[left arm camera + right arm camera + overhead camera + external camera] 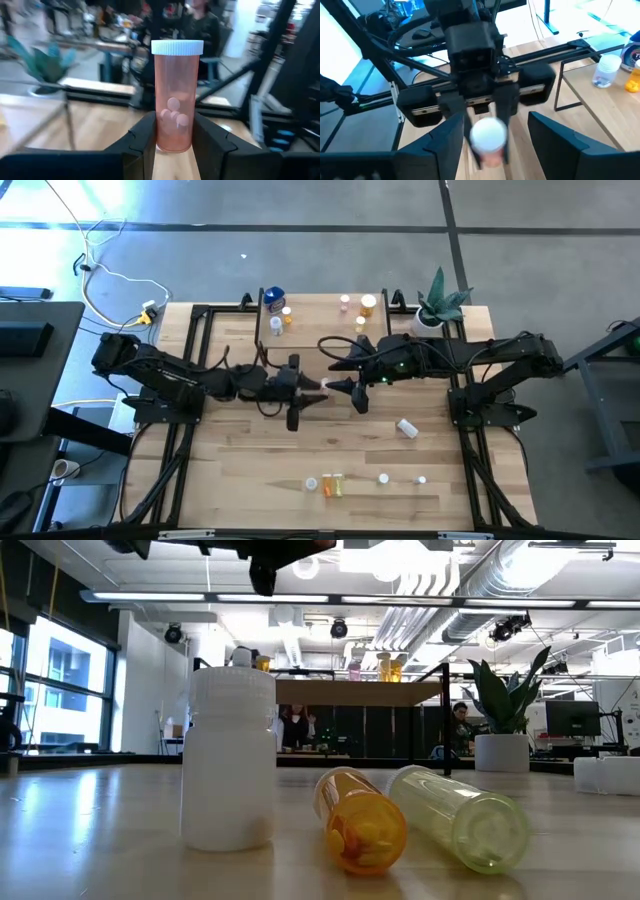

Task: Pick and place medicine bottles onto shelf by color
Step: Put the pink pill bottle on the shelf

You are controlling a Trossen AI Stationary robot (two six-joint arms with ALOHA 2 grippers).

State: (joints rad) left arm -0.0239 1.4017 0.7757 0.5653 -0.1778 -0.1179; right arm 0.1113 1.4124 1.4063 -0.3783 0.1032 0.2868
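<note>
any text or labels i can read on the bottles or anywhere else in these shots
No text can be read in any view.
Pink bottle held in the left gripper: clear plastic with a white cap, no label showing.
White bottle, orange bottle and pale yellow bottle near the low camera: no print visible.
Blue-topped bottle on the shelf: has a label, too small and blurred to read.

The bottle (173, 102) between the black fingers (212, 145) is see-through pink with a white cap and pale pink pills. On the near table (90, 840), a frosted white bottle (228, 758), an orange one (362, 819) and a pale yellow-green one (460, 815). The table is light wood; the far plant (440, 298) is green in a white pot.
</note>
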